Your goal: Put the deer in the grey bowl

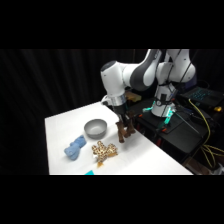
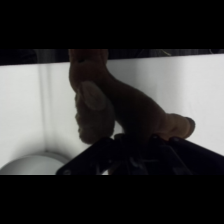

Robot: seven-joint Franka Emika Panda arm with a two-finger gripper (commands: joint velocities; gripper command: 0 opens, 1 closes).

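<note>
the deer [image 1: 123,133] hangs clear of the table in the gripper [image 1: 122,125], which is closed around it, just right of the grey bowl [image 1: 95,128]. so the pickup looks done; carrying it over the bowl and letting go remain. the side view alone shows the blue plush [image 1: 75,147] and tan spotted plush [image 1: 104,151]; the wrist view shows the deer [image 2: 117,102] close up and only the bowl's rim [image 2: 35,162].

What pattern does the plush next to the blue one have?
Tan with dark spots; it shows best in the side view.
</note>
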